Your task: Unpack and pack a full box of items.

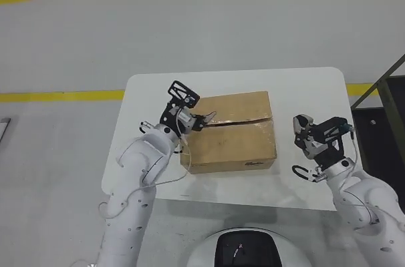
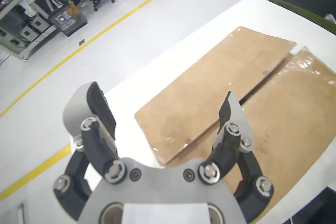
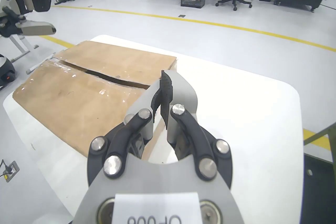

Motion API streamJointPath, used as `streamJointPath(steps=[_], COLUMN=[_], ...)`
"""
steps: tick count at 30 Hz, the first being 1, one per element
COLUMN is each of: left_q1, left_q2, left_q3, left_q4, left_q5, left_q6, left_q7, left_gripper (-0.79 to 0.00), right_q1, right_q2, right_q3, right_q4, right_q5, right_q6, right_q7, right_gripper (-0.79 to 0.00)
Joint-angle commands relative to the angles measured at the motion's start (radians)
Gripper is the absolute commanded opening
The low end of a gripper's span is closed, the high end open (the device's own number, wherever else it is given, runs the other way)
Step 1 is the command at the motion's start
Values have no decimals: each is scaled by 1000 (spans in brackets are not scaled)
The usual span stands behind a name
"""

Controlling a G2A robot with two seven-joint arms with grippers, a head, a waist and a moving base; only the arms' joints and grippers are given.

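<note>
Cardboard box on white table, side print unreadable, left pincer apart by its seam, right pincer together

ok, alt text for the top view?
A closed brown cardboard box lies on a white rounded table. The left end effector, open, is over the left end of its flap seam; the right end effector, shut, is beside the box's right side.

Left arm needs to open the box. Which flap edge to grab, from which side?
Likely the free edge of the far flap along the seam, at the end under the left gripper. That edge seems slightly raised, with a dark gap beneath it, so one finger could slide under from the seam side, coming down from above the box.
</note>
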Motion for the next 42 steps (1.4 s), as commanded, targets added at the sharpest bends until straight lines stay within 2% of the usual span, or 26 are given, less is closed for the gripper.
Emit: streamJointPath(steps=[1,7,10,17,29,38,40,41,42], left_q1=[-9,-40,-66,-114,-158,-200,-208,-205,-201], left_q2=[-5,-13,-15,-23,-35,-43,-43,-44,-45], left_q3=[53,145,199,285,321,364,379,377,374], left_q4=[6,36,50,87,125,179,189,195,198], left_q5=[9,83,182,346,490,642,699,699,692], left_q6=[-13,-47,-79,-103,-85,-115,-128,-122,-118], left_q7=[-12,-37,-77,-89,-88,-88,-69,-59,-53], left_gripper=[0,0,0,0,0,0,-40,-111,-240], right_q1=[-20,-71,-85,-100,-108,-105,-104,-104,-103], right_q2=[2,5,6,7,7,8,8,8,8], right_q3=[25,73,83,93,97,96,97,98,98], right_q4=[-3,-14,-14,-17,-16,-9,-7,-5,-4], right_q5=[5,20,24,31,41,44,44,45,45], right_q6=[3,0,-2,-6,-13,-15,-15,-14,-15], right_q7=[-4,-14,-18,-25,-36,-38,-39,-40,-40], right_gripper=[-785,-785,-785,-785,-785,-785,-785,-785,-785])
